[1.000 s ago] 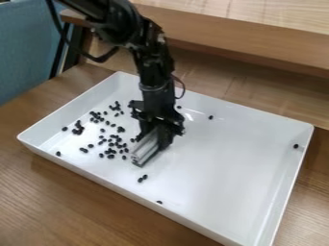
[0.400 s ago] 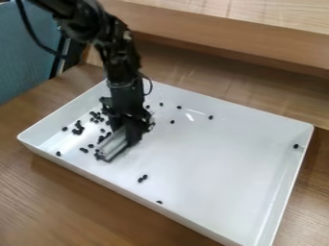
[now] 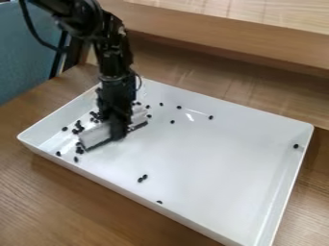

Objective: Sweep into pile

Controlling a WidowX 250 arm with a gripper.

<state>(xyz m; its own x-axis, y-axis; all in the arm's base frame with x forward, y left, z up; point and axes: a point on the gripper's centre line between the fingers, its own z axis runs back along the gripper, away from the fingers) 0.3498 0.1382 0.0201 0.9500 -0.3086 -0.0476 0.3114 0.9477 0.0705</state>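
One gripper [image 3: 118,130] at the left part of one white tray [image 3: 218,168]; fingers clenched on one pale bar [image 3: 97,135], its ends out to both sides. Dark beans [image 3: 80,150]: a cluster around the bar, left, partly hidden, exact count cannot be told. Strays: one at the right wall, one at the near wall, two side by side in the near half, several near the far wall, right of the arm [image 3: 114,57]. One wooden table [image 3: 57,202] underneath.
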